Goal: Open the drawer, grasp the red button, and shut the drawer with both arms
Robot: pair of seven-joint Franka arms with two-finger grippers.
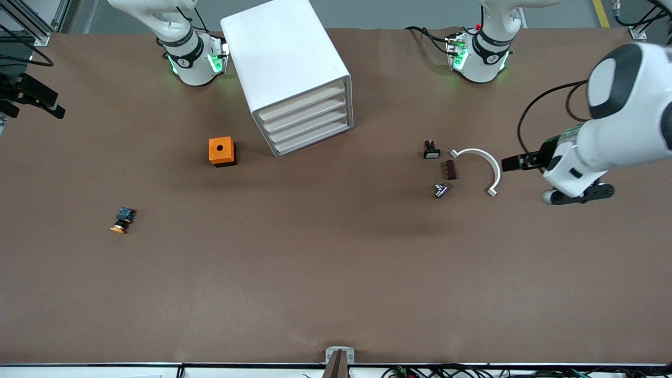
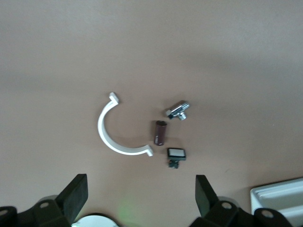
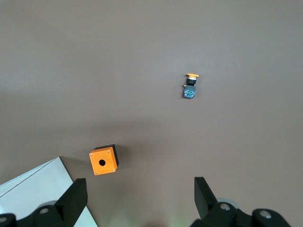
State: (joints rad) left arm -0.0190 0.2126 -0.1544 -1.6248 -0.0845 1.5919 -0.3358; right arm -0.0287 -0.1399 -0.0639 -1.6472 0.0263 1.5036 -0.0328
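The white cabinet (image 1: 286, 58) stands near the arms' bases. All four of its drawers are shut, and the lowest drawer (image 1: 315, 143) is flush with the rest. The red-capped button is not in view. My left gripper (image 1: 517, 161) is open and empty, up in the air at the left arm's end of the table, beside a white arc. In the left wrist view its fingers (image 2: 75, 194) stand wide apart. My right gripper (image 3: 139, 191) is open and empty, high over the table beside the cabinet (image 3: 33, 191). It shows at the left edge of the front view.
An orange box with a hole (image 1: 222, 151) sits beside the cabinet, and an orange-capped button (image 1: 122, 219) lies nearer the front camera. Toward the left arm's end lie a white arc (image 1: 480, 163), a brown piece (image 1: 450, 169), a metal part (image 1: 441, 189) and a white-faced switch (image 1: 431, 150).
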